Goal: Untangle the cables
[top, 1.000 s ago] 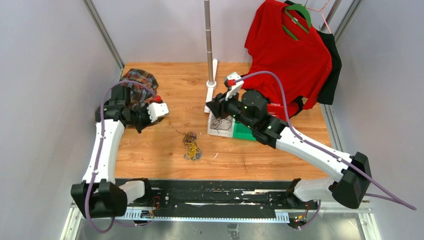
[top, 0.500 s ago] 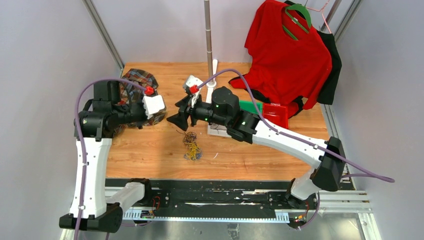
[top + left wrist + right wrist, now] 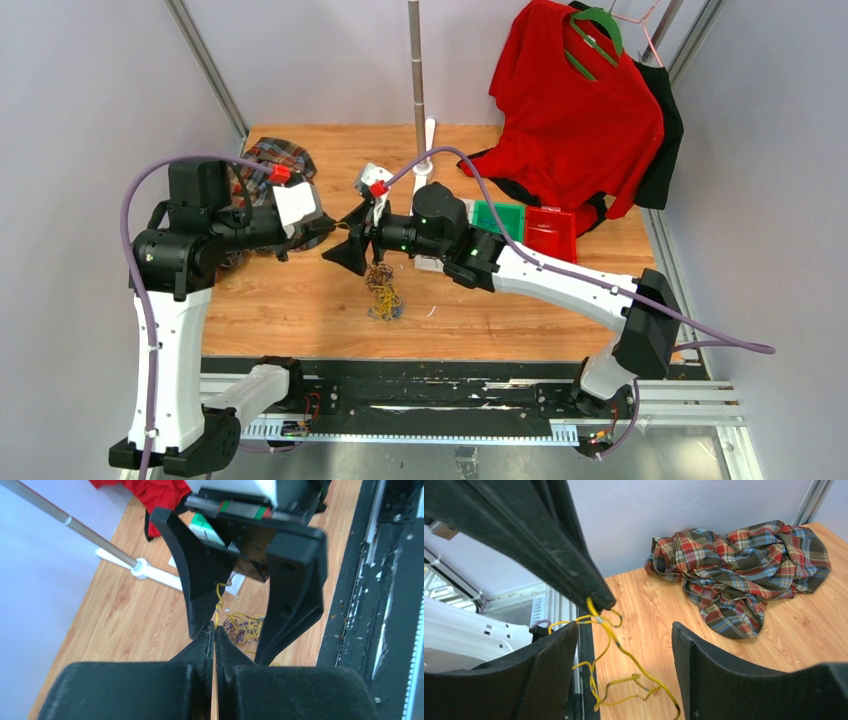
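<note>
Right wrist view showed left tool [image 3: 600, 599] pinched shut on a yellow cable [image 3: 599, 617] rising from the wad of cables [image 3: 383, 293] on the bench [image 3: 290, 300], right tool [image 3: 624, 630] wide astride that strand; best closed just below the pinch, then drawn apart slowly to avoid tightening knots.

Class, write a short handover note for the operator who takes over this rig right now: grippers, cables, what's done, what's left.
Left gripper: shut, pinching a yellow strand above the table.
Right gripper: open, one finger either side of that strand at the left fingertips, holding nothing.
Cables: the wad of yellow, blue and dark wires lies on the table below both grippers; the strand hangs toward it.
Done: one strand lifted.
Left: draw it free, then separate the rest.
</note>
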